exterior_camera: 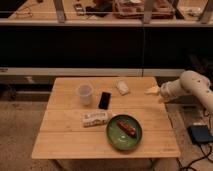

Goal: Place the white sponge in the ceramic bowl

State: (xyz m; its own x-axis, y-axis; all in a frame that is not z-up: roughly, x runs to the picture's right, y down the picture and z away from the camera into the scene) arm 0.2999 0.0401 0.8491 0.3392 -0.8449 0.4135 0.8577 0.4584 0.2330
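end effector (153, 90): R of table (65, 145), grip can't tell | white sponge (122, 87): on table

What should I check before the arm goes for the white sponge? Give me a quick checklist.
1. White sponge uncovered and in plain view near the back edge of the table: ok.
2. End effector at the sponge: not ok; it hovers by the table's right edge, apart from the sponge.
3. Stretch between end effector and sponge free of other things: ok.
4. Ceramic bowl upright near the table's front: ok.
5. Bowl free of other contents: not ok; a reddish-brown item lies in it.
6. Enough room left in the bowl for the sponge: cannot tell.
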